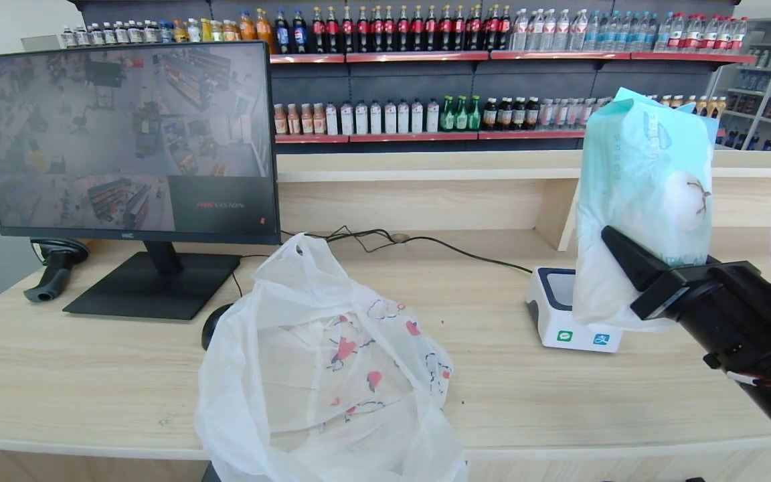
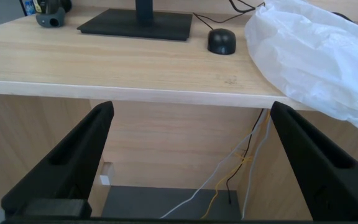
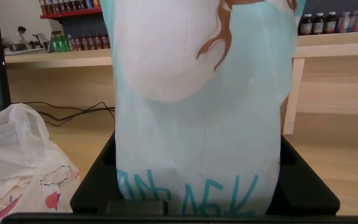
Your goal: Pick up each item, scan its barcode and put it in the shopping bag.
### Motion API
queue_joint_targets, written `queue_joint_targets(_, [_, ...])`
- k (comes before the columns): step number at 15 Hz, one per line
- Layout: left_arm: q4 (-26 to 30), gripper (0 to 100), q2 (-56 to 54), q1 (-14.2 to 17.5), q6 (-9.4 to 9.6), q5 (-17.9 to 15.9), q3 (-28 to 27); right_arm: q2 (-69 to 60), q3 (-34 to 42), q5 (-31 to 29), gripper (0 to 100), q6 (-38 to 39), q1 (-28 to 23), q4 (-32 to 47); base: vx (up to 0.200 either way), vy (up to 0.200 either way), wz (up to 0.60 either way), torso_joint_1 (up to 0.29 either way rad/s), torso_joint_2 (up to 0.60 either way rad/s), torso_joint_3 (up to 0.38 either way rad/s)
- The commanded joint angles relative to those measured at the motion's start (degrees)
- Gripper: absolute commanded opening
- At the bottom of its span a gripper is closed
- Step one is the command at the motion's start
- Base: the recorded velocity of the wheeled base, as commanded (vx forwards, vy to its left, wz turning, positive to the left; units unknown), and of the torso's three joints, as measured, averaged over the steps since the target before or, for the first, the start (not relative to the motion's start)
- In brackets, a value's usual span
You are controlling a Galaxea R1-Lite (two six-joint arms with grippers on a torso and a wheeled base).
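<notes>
My right gripper (image 1: pixel 626 268) is shut on a tall pale-teal and white soft pack (image 1: pixel 643 201), held upright over the white barcode scanner (image 1: pixel 563 314) at the right of the counter. Seen from the right wrist, the pack (image 3: pixel 201 106) sits clamped between the two black fingers (image 3: pixel 95 180). The white shopping bag (image 1: pixel 325 375) with red and blue prints slumps open at the counter's front middle; it also appears as the bag (image 2: pixel 319 53) in the left wrist view. My left gripper (image 2: pixel 191 162) hangs open below the counter's front edge, holding nothing.
A monitor (image 1: pixel 124 140) on a black stand occupies the left of the wooden counter (image 1: pixel 91 375), with a handheld scanner (image 1: pixel 54 268) beside it and a black mouse (image 1: pixel 215 325) by the bag. Cables run across the back. Drink shelves stand behind.
</notes>
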Motion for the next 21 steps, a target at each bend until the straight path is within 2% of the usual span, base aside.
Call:
queue_joint_targets(1, [0.00, 100, -0.02, 0.02, -0.05, 0.01, 0.00, 0.29, 0.03, 0.07, 0, -0.01, 0.02, -0.04, -0.200, 0.000, 0.00, 0.012, 0.00, -0.002])
queue_joint_targets(3, [0.00, 100, -0.02, 0.02, -0.05, 0.01, 0.00, 0.29, 0.21, -0.02, 0, -0.01, 0.02, -0.04, -0.200, 0.000, 0.00, 0.010, 0.00, 0.000])
queue_joint_targets(12, [0.00, 100, -0.02, 0.02, -0.05, 0.01, 0.00, -0.41, 2.14, -0.10, 0, -0.01, -0.07, -0.13, 0.000, 0.000, 0.00, 0.000, 0.00, 0.000])
queue_joint_targets(21, [0.00, 100, -0.02, 0.02, -0.14, 0.01, 0.00, -0.24, 2.32, -0.02, 0, -0.01, -0.07, -0.22, 0.000, 0.200, 0.00, 0.003, 0.00, 0.002])
